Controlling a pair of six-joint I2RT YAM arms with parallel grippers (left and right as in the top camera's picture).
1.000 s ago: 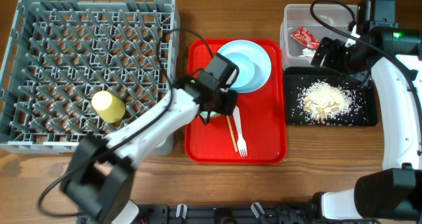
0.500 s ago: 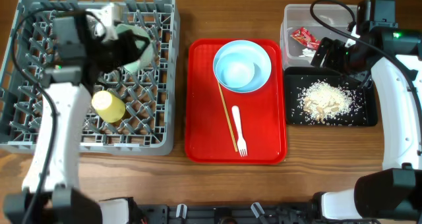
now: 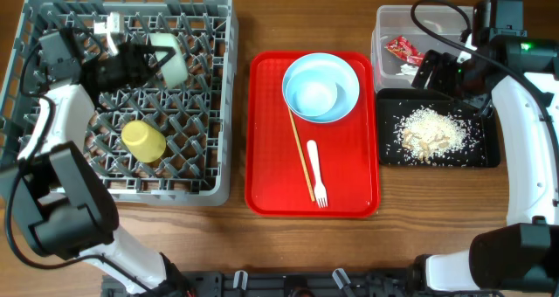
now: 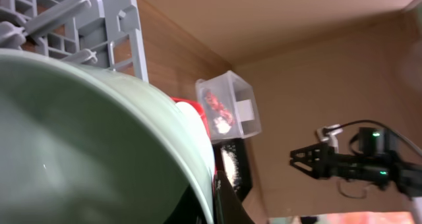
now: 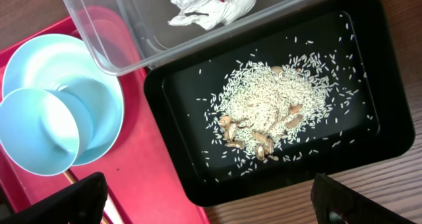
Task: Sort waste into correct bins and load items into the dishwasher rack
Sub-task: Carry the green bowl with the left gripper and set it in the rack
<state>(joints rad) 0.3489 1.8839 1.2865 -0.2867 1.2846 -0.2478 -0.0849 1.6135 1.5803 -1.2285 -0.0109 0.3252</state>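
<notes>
- Left claw (image 3: 145,63): pinched on the rim of the green bowl (image 3: 169,58), reaching in over the back of the rack (image 3: 220,87).
- Green bowl: on edge at the tip of the left claw, above the rear pegs. Whether it touches the pegs cannot be told. It fills the lower left of the left wrist view.
- Yellow cup (image 3: 143,140): in the rack, nearer the front than the bowl and apart from the left claw.
- Right claw (image 3: 433,70): fingers spread wide, empty, hanging over the join between the clear tub (image 3: 384,26) and the black tray (image 3: 482,157).
- Clear tub: holds the red wrapper (image 3: 404,47) and the white paper scrap (image 5: 211,6), just beside the right claw.
- Black tray: holds the rice (image 3: 430,133), heaped and scattered.
- Red tray (image 3: 349,188): between the rack and the bins, well apart from both claws.
- On the red tray: a blue plate (image 3: 348,77) with a blue bowl (image 3: 314,96) in it, a chopstick (image 3: 301,153) and a white fork (image 3: 316,175) side by side.
</notes>
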